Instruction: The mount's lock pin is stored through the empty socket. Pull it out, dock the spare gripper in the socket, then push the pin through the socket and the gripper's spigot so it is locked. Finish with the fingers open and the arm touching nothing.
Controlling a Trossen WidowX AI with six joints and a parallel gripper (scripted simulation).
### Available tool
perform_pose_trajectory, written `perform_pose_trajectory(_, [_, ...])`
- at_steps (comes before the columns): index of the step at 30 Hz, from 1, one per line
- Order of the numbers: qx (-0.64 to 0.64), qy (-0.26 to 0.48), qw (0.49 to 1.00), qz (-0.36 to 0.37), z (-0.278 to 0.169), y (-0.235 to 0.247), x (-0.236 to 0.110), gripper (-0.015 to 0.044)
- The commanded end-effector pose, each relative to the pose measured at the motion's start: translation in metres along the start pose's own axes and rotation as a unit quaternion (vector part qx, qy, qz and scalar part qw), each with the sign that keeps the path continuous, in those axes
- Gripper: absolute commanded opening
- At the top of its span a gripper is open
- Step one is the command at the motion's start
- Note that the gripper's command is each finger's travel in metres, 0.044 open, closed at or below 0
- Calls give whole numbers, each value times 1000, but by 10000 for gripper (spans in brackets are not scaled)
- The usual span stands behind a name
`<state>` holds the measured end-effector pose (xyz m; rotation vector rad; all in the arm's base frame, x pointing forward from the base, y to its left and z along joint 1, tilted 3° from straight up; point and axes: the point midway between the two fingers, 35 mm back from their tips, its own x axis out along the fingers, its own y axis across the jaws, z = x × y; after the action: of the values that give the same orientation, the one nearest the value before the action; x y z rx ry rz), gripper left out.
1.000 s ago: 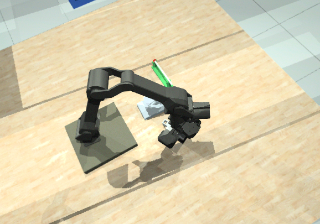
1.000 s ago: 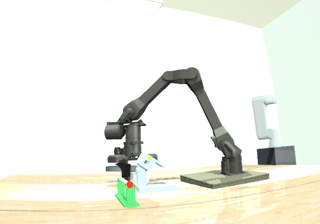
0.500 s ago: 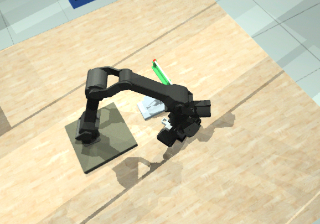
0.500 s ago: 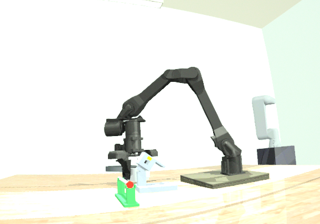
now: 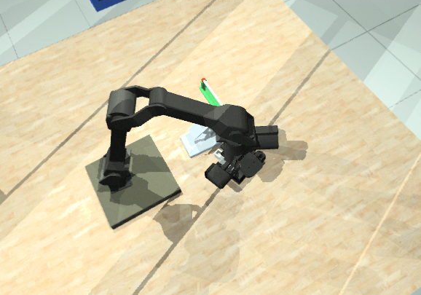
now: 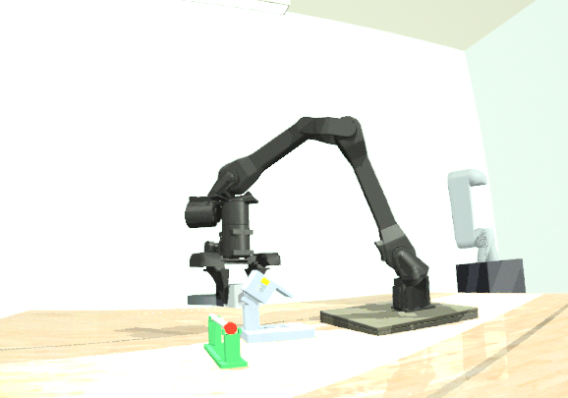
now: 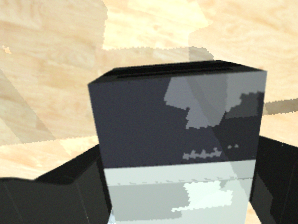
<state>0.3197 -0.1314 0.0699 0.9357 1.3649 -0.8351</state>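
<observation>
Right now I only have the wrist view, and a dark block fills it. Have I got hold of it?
Observer: Yes. The gripper is shut on the spare, low by the table.
Operator: Where is the mount?
Observer: The mount stands close beside the gripper, on the arm's base side, with its socket tilted.
Operator: And the pin?
Observer: The red-headed pin rests on a green stand, apart from the mount.
</observation>
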Motion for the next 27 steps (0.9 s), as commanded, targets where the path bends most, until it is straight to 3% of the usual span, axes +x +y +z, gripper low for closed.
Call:
perform_pose_trajectory(1, [49,-1,999,1,-1,0,-1,0])
perform_pose_trajectory(27, [359,0,933,0,-7,-2,-2,0])
